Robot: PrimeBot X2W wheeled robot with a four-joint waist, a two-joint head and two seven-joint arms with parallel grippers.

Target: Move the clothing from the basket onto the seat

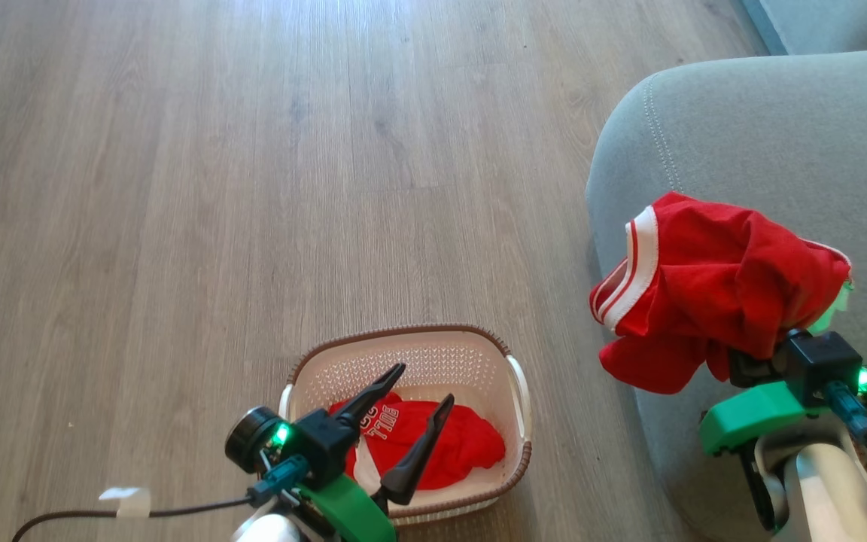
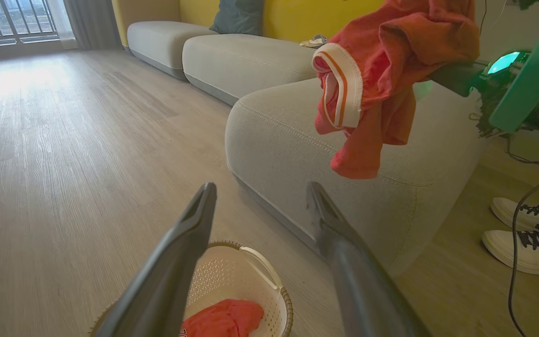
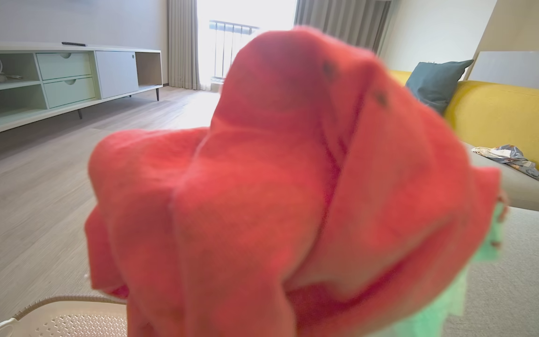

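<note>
The grey-green seat [image 1: 780, 135], on the right, has a rounded corner. The red garment [image 1: 712, 286] hangs just over that edge, so if it is released here it may slide to the floor [image 1: 177, 188]. It may also cling to the right fingers, which are closed on it and hidden inside. It looks crumpled and soft, with white stripe trim. In the basket [image 1: 433, 361], near left, the lettered jersey [image 1: 471, 444] lies under the wide-spread left fingers [image 1: 424, 448].

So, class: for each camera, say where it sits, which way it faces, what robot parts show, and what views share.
Head view: on the head, looking down at basket and seat; left gripper open, right gripper shut on a red garment.
Left wrist: low above the basket, facing the seat; its two fingers show.
Right wrist: by the seat, facing the window; the garment covers its fingers.
Shared: all show basket and garment.
</note>
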